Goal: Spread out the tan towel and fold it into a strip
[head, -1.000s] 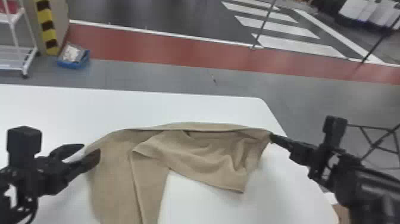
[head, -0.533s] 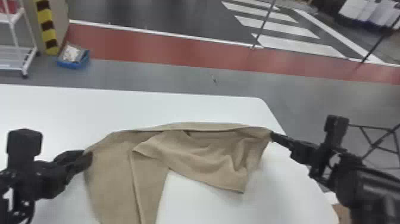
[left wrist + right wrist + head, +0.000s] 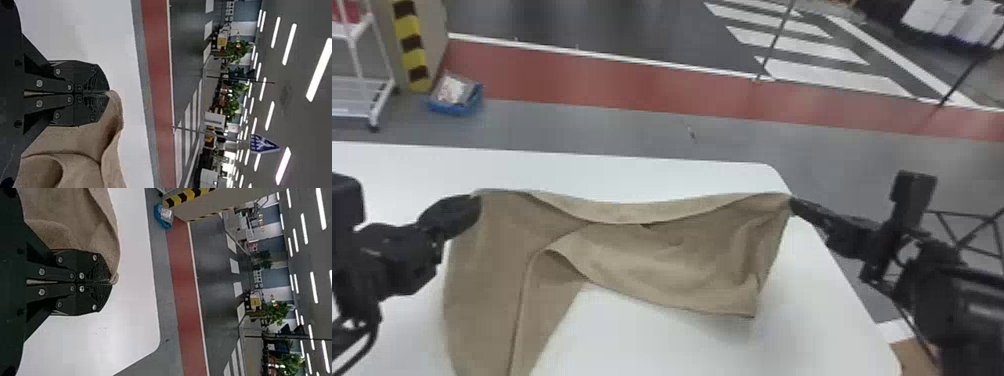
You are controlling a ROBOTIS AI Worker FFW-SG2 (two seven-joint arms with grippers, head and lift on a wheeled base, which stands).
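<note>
Tan mid-frame: clamping towel (image 3: 672, 265) with left gripper (image 3: 477, 201) at left, right gripper (image 3: 793, 204) at right, probably to stretch it flat.

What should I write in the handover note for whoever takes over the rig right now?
Left gripper: shut on the tan towel at its far edge, left side.
Right gripper: shut on the towel's far right corner.
Towel: stretched between the grippers over the white table, its far edge sagging slightly; the left part runs toward the robot, the middle and right are rumpled and partly doubled over.
Done: both sides gripped.
Left: spread it flat, then fold it into a strip; neither is done yet.
</note>
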